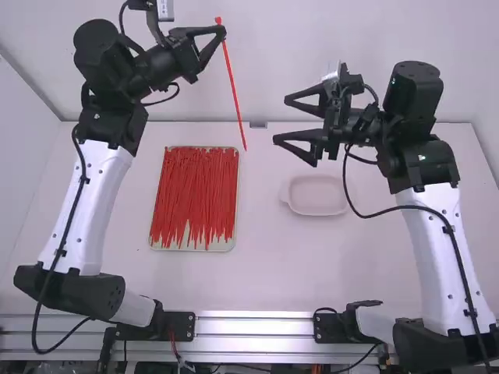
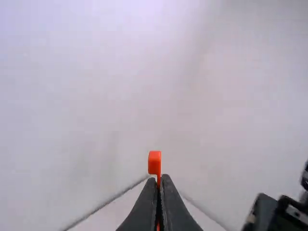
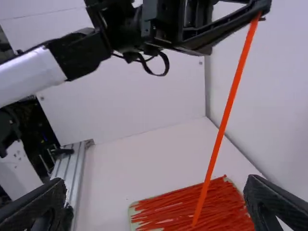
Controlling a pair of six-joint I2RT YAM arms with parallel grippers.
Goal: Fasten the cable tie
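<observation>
A: How many trays are counted?
B: One tray (image 1: 192, 248), and one white dish (image 1: 316, 196) beside the tray.
A: And cable ties?
B: One single cable tie (image 1: 231, 84) is seen raised above the tray; the heap of ties (image 1: 195, 195) on the tray is too dense to be counted.

The left arm (image 1: 87, 204) stands at the tray's (image 1: 192, 249) left side. Its white link leans up and away to a black elbow high beyond the tray's far left corner. From there the wrist points sideways toward the other arm. The left jaws are pressed together on the head end of a red cable tie (image 1: 232, 86), high above the tray's far edge. The right arm (image 1: 437, 241) stands well to the right of the tray, wrist turned toward it. The right jaws are spread wide and grip nothing, raised off the surface (image 1: 265, 273) just beyond the tray's far right corner.
</observation>
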